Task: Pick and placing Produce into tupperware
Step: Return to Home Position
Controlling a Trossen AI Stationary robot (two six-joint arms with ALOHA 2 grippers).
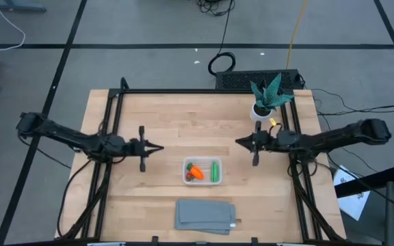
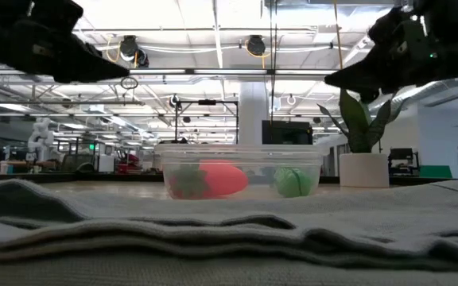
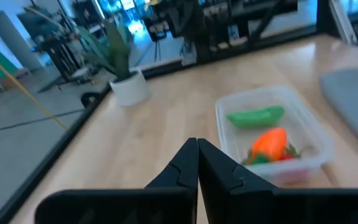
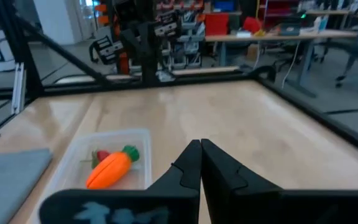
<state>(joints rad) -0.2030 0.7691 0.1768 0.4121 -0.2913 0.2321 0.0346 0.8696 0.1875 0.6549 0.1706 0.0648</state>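
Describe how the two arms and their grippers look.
The left arm and the right arm match: black, slim jointed links with bulkier rounded joints at the outer ends. The left gripper and the right gripper each have a short cross bar and two black wedge-shaped fingers that taper to a point. No readable markings show.

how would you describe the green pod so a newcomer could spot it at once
On the wooden table, next to the grey cloth, sits a small clear tupperware. The pod lies inside on the right arm's side: long, slim, all green, unlike the orange carrot beside it.
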